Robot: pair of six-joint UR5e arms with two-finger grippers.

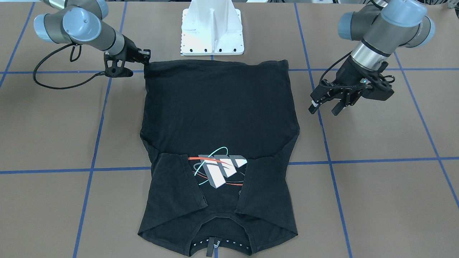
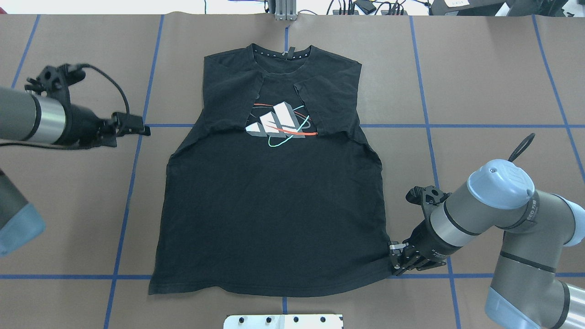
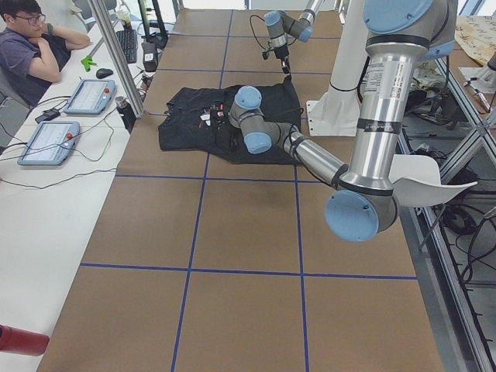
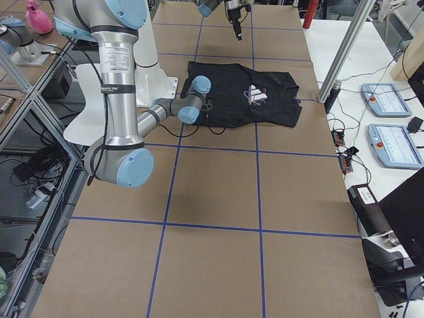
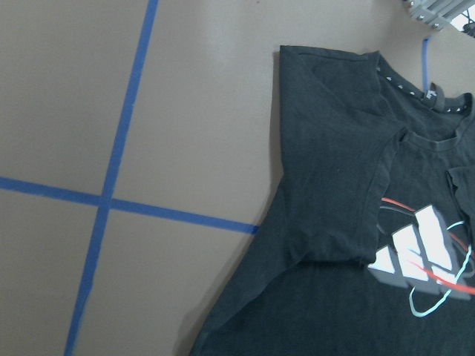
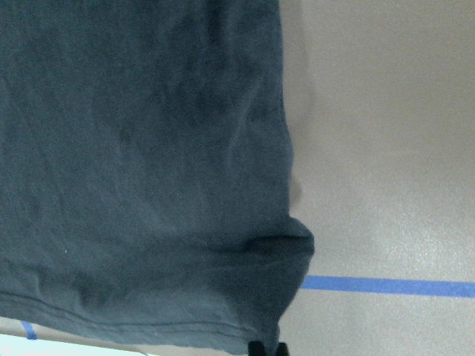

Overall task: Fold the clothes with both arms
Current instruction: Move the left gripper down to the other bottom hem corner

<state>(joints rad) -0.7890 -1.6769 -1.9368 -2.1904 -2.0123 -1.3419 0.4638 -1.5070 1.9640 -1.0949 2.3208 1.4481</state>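
The black T-shirt (image 1: 218, 107) lies flat on the table, graphic (image 2: 279, 124) up, collar away from the robot. Both sleeves are folded in over the chest. It also shows in the overhead view (image 2: 274, 205) and both wrist views (image 5: 334, 185) (image 6: 148, 148). My right gripper (image 2: 394, 262) is low at the near right hem corner and shut on it; the fabric bunches there (image 6: 293, 252). It also shows in the front view (image 1: 146, 59). My left gripper (image 1: 325, 107) is open and empty, above the table, left of the shirt's left sleeve (image 2: 137, 130).
The white pedestal base (image 1: 212, 32) stands just behind the hem. Blue tape lines (image 2: 137, 183) cross the brown table. An operator (image 3: 31, 46) sits at a side table with tablets (image 3: 50, 139) beyond the collar end.
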